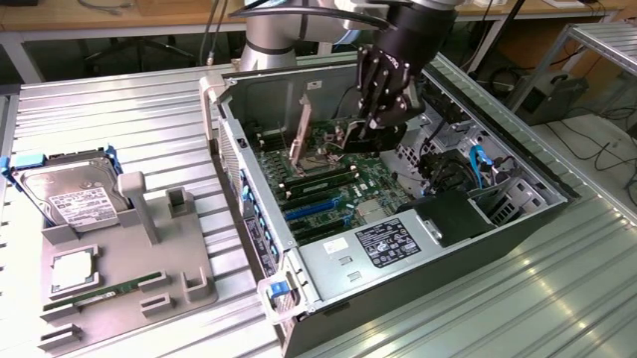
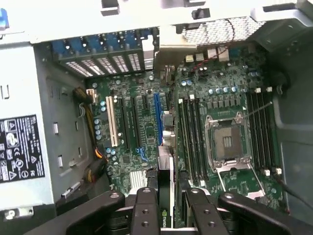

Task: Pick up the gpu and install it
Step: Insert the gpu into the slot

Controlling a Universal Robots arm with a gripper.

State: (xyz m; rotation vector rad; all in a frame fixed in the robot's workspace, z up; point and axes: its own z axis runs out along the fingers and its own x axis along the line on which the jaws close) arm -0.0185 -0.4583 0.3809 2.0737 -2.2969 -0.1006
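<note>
Black fingers [image 2: 145, 210] of the jaws are clamped on the gpu [image 2: 165, 196], a thin dark card held edge-on between them, with a green logo showing near the grip. Straight beneath the jaws lies the green motherboard [image 2: 142, 152] inside the open computer case [image 1: 527, 205]. The card's far end sits near the blue slot [image 2: 157, 115]; whether it touches the board cannot be told. A white slot [image 2: 113, 122] lies to one side of the jaws and the CPU socket [image 2: 226, 142] to the other. Past the slots is the labelled power supply [image 1: 383, 242]. Well away from the jaws, toward the exterior view's left, a grey tray [image 1: 189, 276] on the metal table [image 1: 119, 112] carries a hard drive [image 1: 70, 198] and a green memory stick [image 1: 104, 289].
</note>
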